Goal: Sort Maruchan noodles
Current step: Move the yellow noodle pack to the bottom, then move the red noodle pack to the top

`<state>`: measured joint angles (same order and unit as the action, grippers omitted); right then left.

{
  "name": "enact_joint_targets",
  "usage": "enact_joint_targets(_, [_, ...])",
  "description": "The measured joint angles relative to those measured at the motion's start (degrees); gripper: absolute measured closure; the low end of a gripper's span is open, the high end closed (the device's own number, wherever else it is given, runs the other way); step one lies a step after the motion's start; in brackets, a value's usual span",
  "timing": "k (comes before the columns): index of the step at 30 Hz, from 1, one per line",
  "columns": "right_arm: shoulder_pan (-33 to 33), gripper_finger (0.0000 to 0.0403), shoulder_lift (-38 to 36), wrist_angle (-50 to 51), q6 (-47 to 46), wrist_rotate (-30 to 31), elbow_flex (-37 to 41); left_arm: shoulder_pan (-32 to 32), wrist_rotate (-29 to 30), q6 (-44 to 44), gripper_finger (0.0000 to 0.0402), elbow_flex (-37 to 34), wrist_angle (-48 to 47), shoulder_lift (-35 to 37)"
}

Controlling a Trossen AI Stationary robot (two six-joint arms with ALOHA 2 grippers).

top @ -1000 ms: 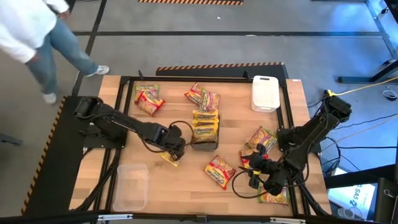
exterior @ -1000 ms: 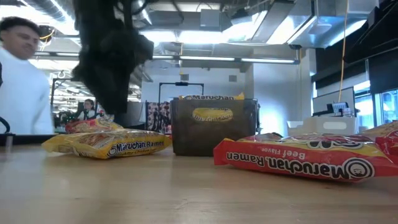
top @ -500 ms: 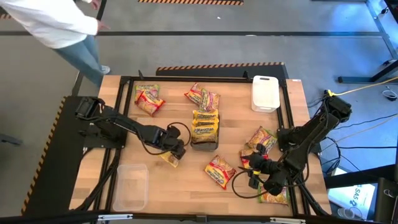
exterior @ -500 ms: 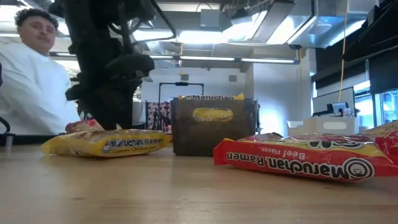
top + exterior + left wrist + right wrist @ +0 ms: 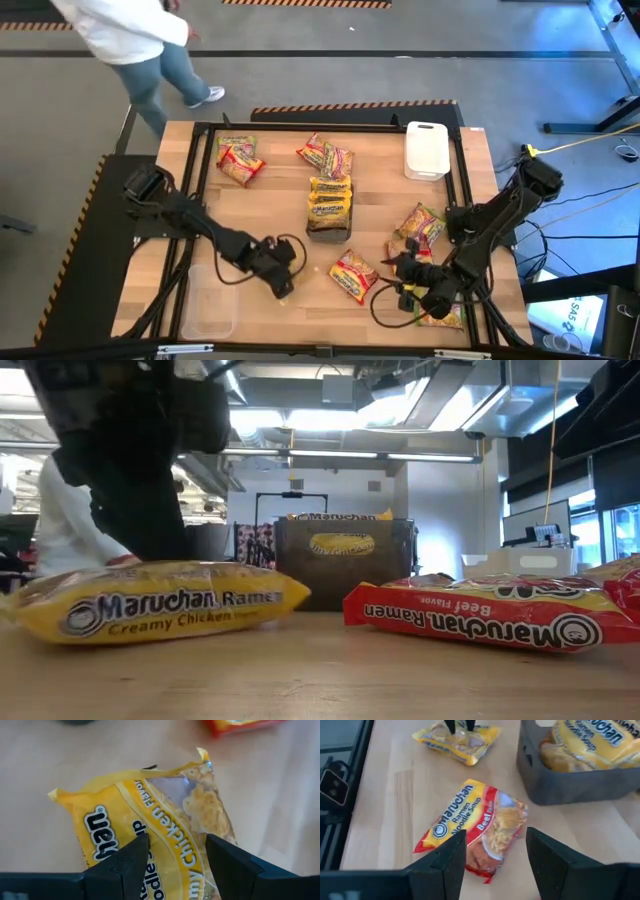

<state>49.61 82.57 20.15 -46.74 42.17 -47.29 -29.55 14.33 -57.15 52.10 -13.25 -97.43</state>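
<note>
Your yellow Creamy Chicken packet (image 5: 160, 835) lies flat on the wooden table (image 5: 270, 195), near the front edge between the clear tray (image 5: 208, 310) and the red Beef packet (image 5: 354, 276). The left gripper (image 5: 283, 283) is right over it, fingers spread to either side of the wrapper — whether they pinch it you cannot tell from any view. The left wrist view shows the clear window and the noodle block inside; the low view gives you the printed flavour name instead, with the arm as a dark mass behind the packet.

The right gripper (image 5: 495, 847) hangs open near the table's right front, looking at the Beef packet, holding nothing. Its wrist view shows how the dark tray (image 5: 570, 785) is filled — yellow packets stacked in it.

Further back lie a green-and-red pair (image 5: 237, 158), another pair (image 5: 326, 156) and the white tray (image 5: 426, 150). A person (image 5: 130, 30) walks past the far left corner.
</note>
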Motion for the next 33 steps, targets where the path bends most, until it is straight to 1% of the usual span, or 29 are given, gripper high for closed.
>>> enact_joint_targets(5, [-2.5, 0.0221, 4.6, -6.8, 2.7, -6.5, 0.0, -3.5, 1.3, 1.1, 0.0207, 1.0, 8.4, -4.3])
enact_joint_targets(12, [-6.3, 0.0221, 12.3, -16.1, 6.8, -12.5, 0.0, -7.0, 4.0, 7.9, 0.0207, 6.2, 8.4, -8.0])
enact_joint_targets(15, [-8.0, 0.0221, 15.2, -18.8, 6.7, -13.6, 0.0, -7.7, 4.1, 10.8, 0.0207, 8.0, 8.6, -9.0])
enact_joint_targets(19, [-9.8, 0.0221, 17.7, -21.1, 6.8, -14.9, 0.0, -7.8, 4.0, 11.2, 0.0207, 9.1, 9.1, -9.4])
enact_joint_targets(27, [-13.0, 0.0221, 18.1, -16.2, 6.5, -13.2, -0.2, -7.8, 4.4, 11.7, 0.0207, 9.5, 10.4, -9.4])
enact_joint_targets(33, [-13.8, 0.0221, 15.7, -6.8, 5.1, -11.9, -0.1, -7.8, 4.4, 11.7, 0.0207, 9.6, 11.2, -9.4])
